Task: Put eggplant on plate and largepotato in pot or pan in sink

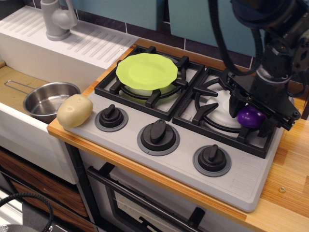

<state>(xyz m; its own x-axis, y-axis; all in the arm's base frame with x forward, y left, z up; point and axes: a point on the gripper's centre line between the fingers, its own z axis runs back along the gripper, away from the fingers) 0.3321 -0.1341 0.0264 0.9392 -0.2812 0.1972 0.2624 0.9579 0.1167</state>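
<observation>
The purple eggplant (pixel 250 117) lies on the right burner grate of the stove. My gripper (pixel 252 118) has come down over it. One black finger stands on each side of the eggplant and both appear to press against it; its stem is hidden under the gripper. The lime-green plate (pixel 147 71) rests on the left burner. The beige largepotato (pixel 75 110) sits on the wooden counter corner left of the stove. The steel pot (pixel 48 99) stands in the white sink (pixel 19 130), just left of the potato.
Three black knobs (pixel 158 132) line the stove's front panel. A grey tap (pixel 58 19) stands on the ribbed drainboard at the back left. Wooden counter (pixel 289 183) runs along the stove's right side. The arm's cables hang above the right burner.
</observation>
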